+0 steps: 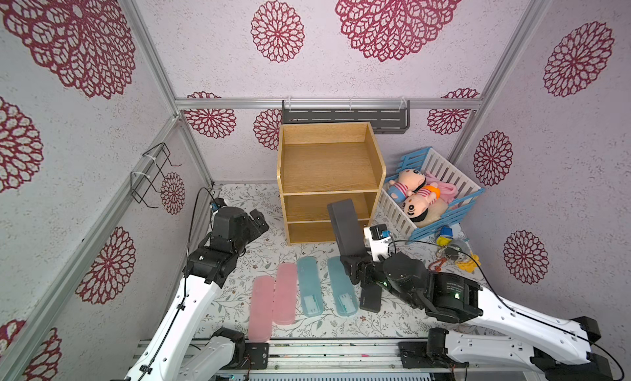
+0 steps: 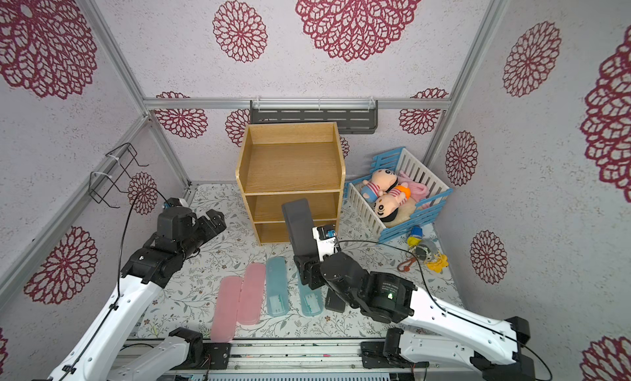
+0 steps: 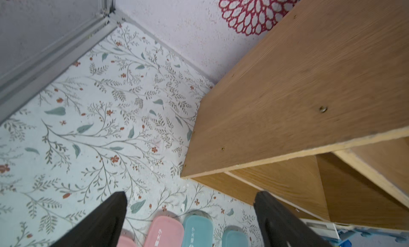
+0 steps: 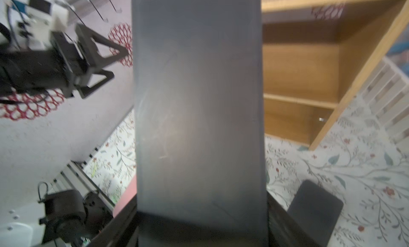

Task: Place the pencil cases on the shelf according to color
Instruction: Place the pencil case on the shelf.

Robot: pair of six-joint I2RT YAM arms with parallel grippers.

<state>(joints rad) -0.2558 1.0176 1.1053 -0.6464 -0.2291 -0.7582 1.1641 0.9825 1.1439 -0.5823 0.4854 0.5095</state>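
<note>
The right gripper (image 1: 352,259) clamps a black pencil case (image 1: 345,225) raised before the wooden shelf (image 1: 327,164); the left gripper (image 1: 258,222) hovers, jaws spread wide, empty.

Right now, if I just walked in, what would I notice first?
You'd spot the black pencil case, lifted by the right gripper in front of the wooden shelf. Next, two pink cases and two teal cases lying in a row on the flowery table, and cartoon dolls in the blue-and-white crate beside the shelf.
</note>
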